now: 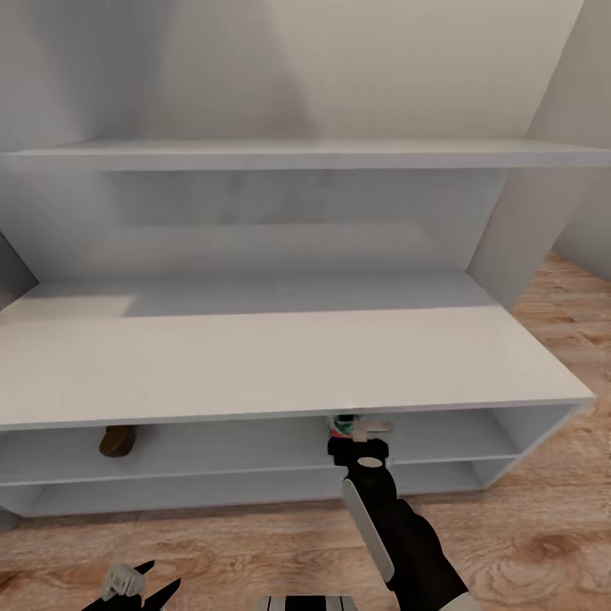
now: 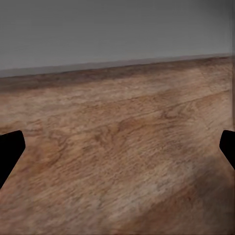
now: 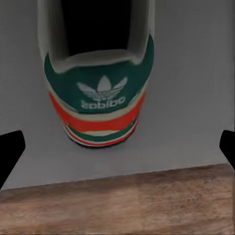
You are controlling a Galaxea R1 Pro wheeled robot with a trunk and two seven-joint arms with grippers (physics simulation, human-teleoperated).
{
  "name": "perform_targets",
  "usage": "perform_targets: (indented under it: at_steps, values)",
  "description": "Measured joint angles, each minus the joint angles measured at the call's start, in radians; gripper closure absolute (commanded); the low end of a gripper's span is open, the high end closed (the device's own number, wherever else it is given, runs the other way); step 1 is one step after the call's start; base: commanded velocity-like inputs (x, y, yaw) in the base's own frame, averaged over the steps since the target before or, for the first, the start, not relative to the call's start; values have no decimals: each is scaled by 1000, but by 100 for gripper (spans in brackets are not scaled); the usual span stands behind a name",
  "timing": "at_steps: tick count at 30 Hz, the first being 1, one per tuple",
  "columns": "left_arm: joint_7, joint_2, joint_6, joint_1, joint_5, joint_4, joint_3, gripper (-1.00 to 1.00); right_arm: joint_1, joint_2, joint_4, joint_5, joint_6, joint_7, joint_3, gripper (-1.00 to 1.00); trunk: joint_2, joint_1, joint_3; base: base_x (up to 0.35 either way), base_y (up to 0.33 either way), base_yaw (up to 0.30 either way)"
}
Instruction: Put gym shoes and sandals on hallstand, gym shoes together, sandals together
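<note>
The rack is filling the middle of the head view, its wide grey top bare and a long shelf running across the upper frame. Down at lower centre the right arm is reaching in under the top, and the right claw is sitting right at the front edge of the upper open shelf. A gym shoe is standing on that shelf, heel toward the claw: green heel tab with a white logo, red and cream bands under it. In the right wrist view the two finger tips are showing at the frame's far edges, spread wide, with the shoe between and beyond them, not touching it. At the left of the same shelf a brown sandal is peeking out from under the top. The left claw is hanging low at the bottom left over the floor, fingers parted, nothing in them.
</note>
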Motion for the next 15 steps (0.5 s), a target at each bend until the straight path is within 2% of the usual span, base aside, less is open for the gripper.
perform_targets:
  at_steps: [15]
  values:
    - [0,0,0,0,0,-1,0,-100,0,0,0,0,0,0,0,-100,0,0,0,-331,0,0]
